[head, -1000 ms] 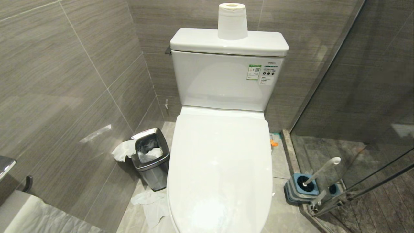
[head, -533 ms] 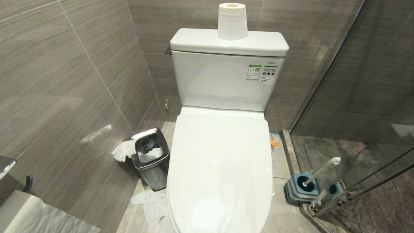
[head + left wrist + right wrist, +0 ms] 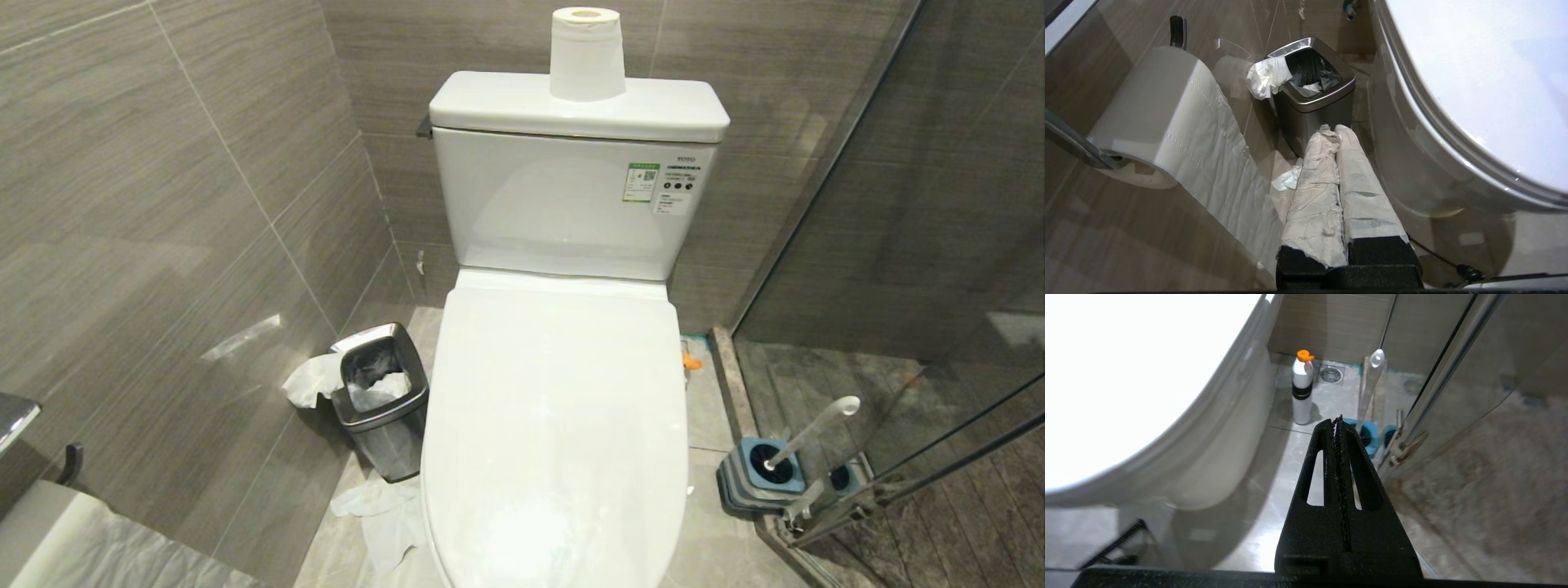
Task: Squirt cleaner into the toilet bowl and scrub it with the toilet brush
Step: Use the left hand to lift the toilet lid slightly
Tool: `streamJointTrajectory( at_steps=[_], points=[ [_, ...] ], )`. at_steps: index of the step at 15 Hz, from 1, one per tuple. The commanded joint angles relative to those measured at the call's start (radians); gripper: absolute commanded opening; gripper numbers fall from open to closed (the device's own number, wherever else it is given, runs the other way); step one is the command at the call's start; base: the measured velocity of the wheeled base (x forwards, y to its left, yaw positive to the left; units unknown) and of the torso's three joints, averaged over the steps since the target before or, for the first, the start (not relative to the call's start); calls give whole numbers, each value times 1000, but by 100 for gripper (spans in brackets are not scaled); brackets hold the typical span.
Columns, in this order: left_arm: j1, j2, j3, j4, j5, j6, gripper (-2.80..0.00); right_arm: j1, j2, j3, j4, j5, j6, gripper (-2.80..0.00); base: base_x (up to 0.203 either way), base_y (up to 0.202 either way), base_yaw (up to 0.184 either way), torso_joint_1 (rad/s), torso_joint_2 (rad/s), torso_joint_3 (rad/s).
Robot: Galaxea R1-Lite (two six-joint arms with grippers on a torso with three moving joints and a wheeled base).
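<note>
The toilet's white lid (image 3: 555,425) is down, so the inside of the toilet bowl is hidden; its outer ceramic wall (image 3: 1412,175) shows beside my left gripper. The toilet brush (image 3: 812,429) stands tilted in a blue-and-grey holder (image 3: 755,474) on the floor to the toilet's right, by the glass. No cleaner liquid shows. My left gripper (image 3: 1334,128), its fingers wrapped in white paper, is shut and empty, low at the toilet's left. My right gripper (image 3: 1337,420), black, is shut and empty, low at the toilet's right, pointing toward the brush handle (image 3: 1372,384).
A white bottle with an orange cap (image 3: 1302,392) stands on the floor beside the toilet base. A steel-rimmed bin (image 3: 384,400) with tissue sits left of the toilet, crumpled paper (image 3: 384,514) before it. A paper roll (image 3: 586,53) tops the tank. Glass shower wall (image 3: 898,245) bounds the right.
</note>
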Motion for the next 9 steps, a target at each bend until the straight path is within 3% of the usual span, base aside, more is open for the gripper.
streamJointTrajectory(
  at_steps=[1, 4, 6, 8, 9],
  points=[
    [1, 1, 2, 0, -9, 82, -280, 1, 0, 0, -2, 13, -66, -280, 0, 0, 0, 0, 0, 0],
    [1, 1, 1, -5, -38, 158, -280, 0, 0, 0, -4, 34, -95, -280, 0, 0, 0, 0, 0, 0],
    [1, 1, 2, -6, -38, 160, -280, 1, 0, 0, -4, 32, -95, -280, 0, 0, 0, 0, 0, 0],
    [0, 1, 2, -4, -34, 134, -280, 0, 0, 0, -2, 29, -76, -280, 0, 0, 0, 0, 0, 0],
    [0, 1, 2, -2, -27, 74, -280, 1, 0, 0, -1, 24, -33, -280, 0, 0, 0, 0, 0, 0]
  ],
)
